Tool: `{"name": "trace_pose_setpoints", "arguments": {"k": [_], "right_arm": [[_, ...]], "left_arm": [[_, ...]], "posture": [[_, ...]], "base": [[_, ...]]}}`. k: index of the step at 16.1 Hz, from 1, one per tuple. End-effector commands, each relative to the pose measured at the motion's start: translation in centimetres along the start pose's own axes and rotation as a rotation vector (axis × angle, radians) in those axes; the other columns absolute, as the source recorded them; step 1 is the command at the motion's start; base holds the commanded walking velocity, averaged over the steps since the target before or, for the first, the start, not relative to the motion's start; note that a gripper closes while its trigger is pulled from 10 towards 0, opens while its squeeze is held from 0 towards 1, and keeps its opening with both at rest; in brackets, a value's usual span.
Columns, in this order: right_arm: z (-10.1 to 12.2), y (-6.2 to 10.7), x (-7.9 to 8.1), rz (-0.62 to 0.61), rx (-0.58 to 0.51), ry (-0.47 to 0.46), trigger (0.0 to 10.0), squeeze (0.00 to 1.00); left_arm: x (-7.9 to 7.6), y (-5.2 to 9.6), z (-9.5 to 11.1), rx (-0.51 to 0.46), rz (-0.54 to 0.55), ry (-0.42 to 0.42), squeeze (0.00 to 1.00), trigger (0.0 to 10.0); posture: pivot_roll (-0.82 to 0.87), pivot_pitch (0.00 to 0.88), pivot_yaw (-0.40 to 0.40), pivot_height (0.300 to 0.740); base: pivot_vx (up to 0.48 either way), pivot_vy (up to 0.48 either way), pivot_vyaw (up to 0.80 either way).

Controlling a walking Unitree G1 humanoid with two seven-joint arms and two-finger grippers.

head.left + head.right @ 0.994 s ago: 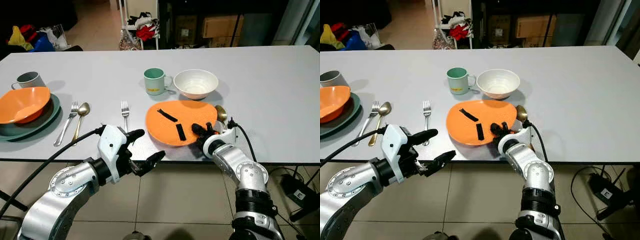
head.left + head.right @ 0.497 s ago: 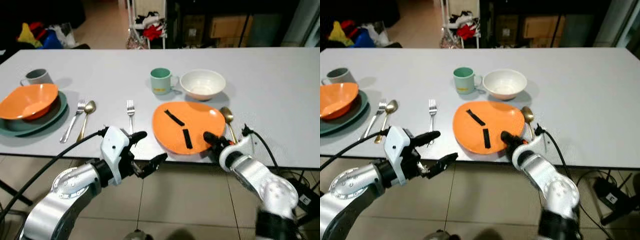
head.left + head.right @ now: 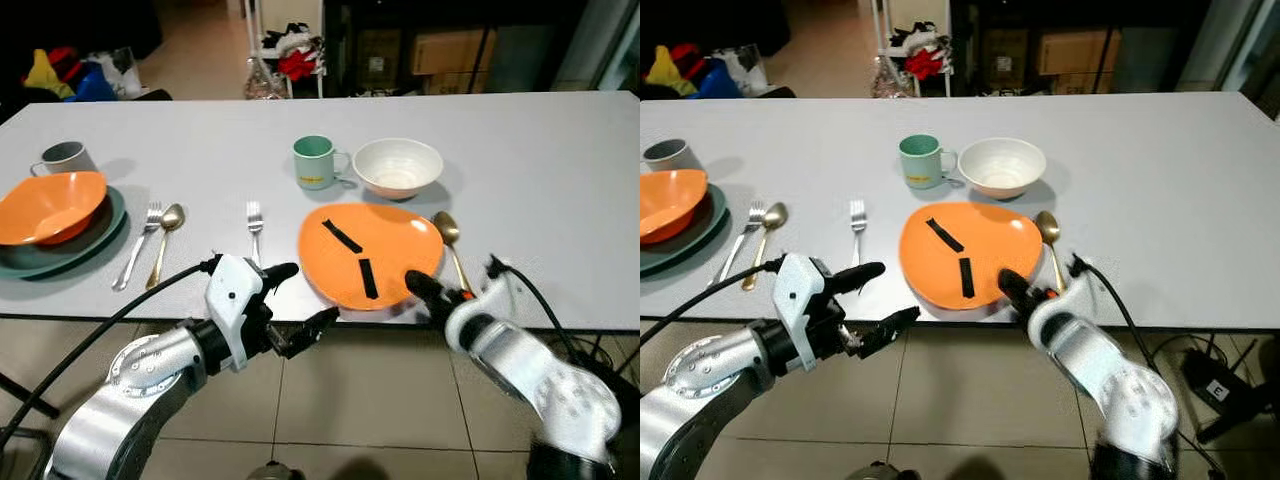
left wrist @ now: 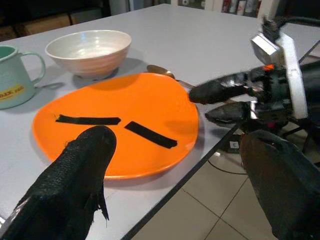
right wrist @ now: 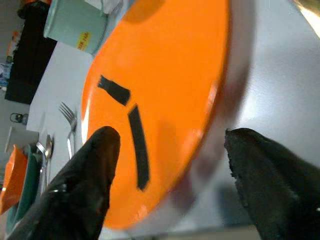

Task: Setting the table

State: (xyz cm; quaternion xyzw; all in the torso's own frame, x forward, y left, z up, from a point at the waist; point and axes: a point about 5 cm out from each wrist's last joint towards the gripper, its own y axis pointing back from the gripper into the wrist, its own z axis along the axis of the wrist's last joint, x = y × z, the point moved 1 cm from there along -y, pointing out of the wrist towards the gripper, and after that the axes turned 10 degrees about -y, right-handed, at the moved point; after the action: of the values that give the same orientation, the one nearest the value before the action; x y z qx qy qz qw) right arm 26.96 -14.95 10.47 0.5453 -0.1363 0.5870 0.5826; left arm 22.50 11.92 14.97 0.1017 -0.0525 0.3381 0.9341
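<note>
An orange plate with two black tape strips lies near the table's front edge, right of centre. My right gripper is at the plate's near right rim, open, its fingers standing either side of the rim. My left gripper hangs open above the table's front edge, left of the plate, with nothing between its fingers. A gold spoon lies right of the plate and a fork left of it. Behind the plate stand a green mug and a white bowl.
At the far left an orange bowl sits on a green plate, with a fork, a gold spoon and a grey mug beside it. The right part of the white table is bare. Tiled floor lies below.
My right gripper has drawn back from over the plate to its near right rim. The left arm has barely moved. The view has shifted slightly.
</note>
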Motion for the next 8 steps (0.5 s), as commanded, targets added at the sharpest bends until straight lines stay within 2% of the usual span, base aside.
{"name": "trace_pose_setpoints", "arguments": {"k": [1,4,8], "right_arm": [[-0.3,-1.0,0.6,0.006,0.011,0.015,10.0,1.00],[-0.7,-2.4,1.1,0.016,0.041,0.025,10.0,1.00],[-0.5,-1.9,1.5,0.059,0.036,0.063,10.0,1.00]], "left_arm": [[0.2,-0.2,0.1,0.000,-0.001,-0.017,0.00,10.0],[0.1,-0.1,0.2,-0.002,0.004,-0.022,0.00,10.0],[0.1,0.1,0.1,0.000,0.015,-0.020,0.00,10.0]], "posture": [[0.07,0.000,0.104,0.740],[0.08,0.000,0.091,0.740],[0.09,0.000,0.086,0.740]], "base": [[0.000,0.000,0.00],[0.000,0.000,0.00],[0.000,0.000,0.00]]}}
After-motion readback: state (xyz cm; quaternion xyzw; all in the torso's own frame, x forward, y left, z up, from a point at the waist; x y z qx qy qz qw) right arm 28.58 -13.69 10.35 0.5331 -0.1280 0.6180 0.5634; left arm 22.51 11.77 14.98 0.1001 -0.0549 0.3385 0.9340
